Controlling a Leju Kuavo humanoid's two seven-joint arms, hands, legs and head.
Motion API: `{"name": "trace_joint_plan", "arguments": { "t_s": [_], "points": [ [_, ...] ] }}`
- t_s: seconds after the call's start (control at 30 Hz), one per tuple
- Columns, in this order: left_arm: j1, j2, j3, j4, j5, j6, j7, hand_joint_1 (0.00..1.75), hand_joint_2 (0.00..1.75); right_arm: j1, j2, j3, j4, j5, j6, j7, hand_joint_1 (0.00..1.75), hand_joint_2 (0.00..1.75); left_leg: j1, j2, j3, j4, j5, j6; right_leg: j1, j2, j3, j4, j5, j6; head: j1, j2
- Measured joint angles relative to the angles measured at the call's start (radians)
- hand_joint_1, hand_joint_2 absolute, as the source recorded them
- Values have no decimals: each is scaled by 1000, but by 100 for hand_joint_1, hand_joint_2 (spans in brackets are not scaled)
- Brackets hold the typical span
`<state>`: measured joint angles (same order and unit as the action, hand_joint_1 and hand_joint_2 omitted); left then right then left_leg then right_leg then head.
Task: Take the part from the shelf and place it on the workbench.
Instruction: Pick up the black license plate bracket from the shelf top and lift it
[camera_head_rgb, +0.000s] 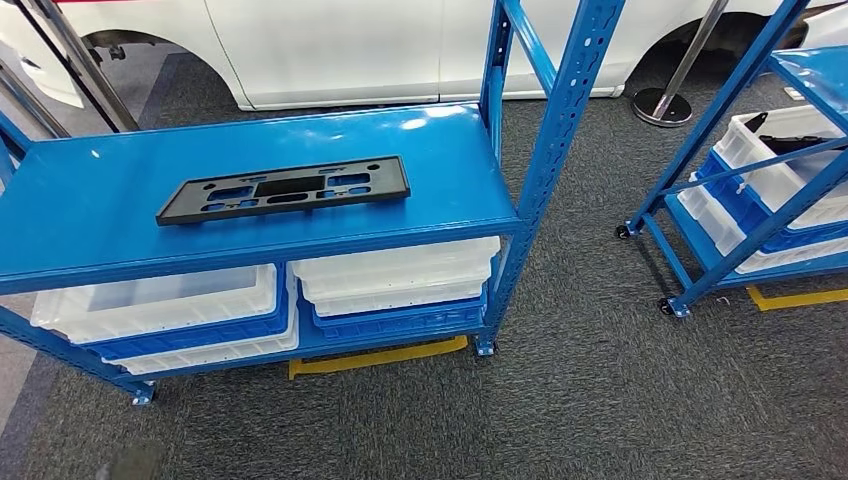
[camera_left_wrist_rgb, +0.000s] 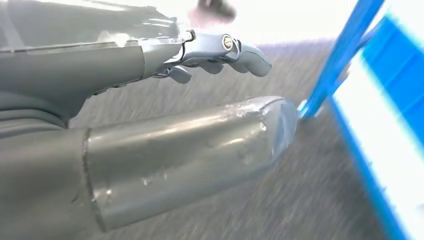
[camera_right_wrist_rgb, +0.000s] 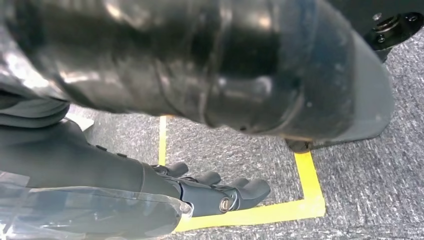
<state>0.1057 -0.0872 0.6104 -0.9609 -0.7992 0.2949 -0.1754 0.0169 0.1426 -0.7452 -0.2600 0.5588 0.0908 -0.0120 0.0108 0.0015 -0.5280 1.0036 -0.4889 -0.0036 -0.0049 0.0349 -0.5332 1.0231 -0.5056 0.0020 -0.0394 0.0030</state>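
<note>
The part (camera_head_rgb: 284, 189) is a long flat black plate with several cut-outs, lying on the top deck of the blue shelf (camera_head_rgb: 100, 210) in the head view. My left hand (camera_left_wrist_rgb: 200, 95) hangs over grey carpet beside a blue shelf post (camera_left_wrist_rgb: 340, 60); its thumb and fingers are apart and hold nothing. My right hand (camera_right_wrist_rgb: 210, 192) hangs low over the carpet near yellow floor tape (camera_right_wrist_rgb: 300, 200); its fingers are stretched out with nothing in them.
White and blue bins (camera_head_rgb: 395, 285) fill the shelf's lower deck. A second blue rack (camera_head_rgb: 760, 190) with bins stands at the right. A white car (camera_head_rgb: 400, 45) and a stanchion base (camera_head_rgb: 662, 105) lie beyond. Grey carpet (camera_head_rgb: 560, 400) spreads in front.
</note>
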Motion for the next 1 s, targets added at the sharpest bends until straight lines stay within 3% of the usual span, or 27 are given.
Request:
{"name": "trace_joint_plan", "arguments": {
  "t_s": [0.2,0.33,0.67,1.0],
  "points": [
    [18,8,-32,-179,-104,62,18,0,0,-10,10,-54,12,45,4,0,0,0,0,0,1,0,0,0,0,0,0,0,0,0,0,0],
    [22,40,-78,-292,-173,100,42,0,0,-17,15,-88,19,74,13,0,0,0,0,0,3,0,1,-1,0,0,0,0,0,0,0,0],
    [-41,211,-247,-500,-338,129,113,0,0,-35,19,-150,35,152,32,-3,0,0,0,0,3,0,2,-2,0,0,-2,1,0,-1,0,0],
    [-190,386,-447,-552,-440,103,138,0,0,-51,18,-190,47,226,54,-6,0,0,0,0,2,0,3,-3,0,0,-1,2,1,-1,0,0]
  ]
}}
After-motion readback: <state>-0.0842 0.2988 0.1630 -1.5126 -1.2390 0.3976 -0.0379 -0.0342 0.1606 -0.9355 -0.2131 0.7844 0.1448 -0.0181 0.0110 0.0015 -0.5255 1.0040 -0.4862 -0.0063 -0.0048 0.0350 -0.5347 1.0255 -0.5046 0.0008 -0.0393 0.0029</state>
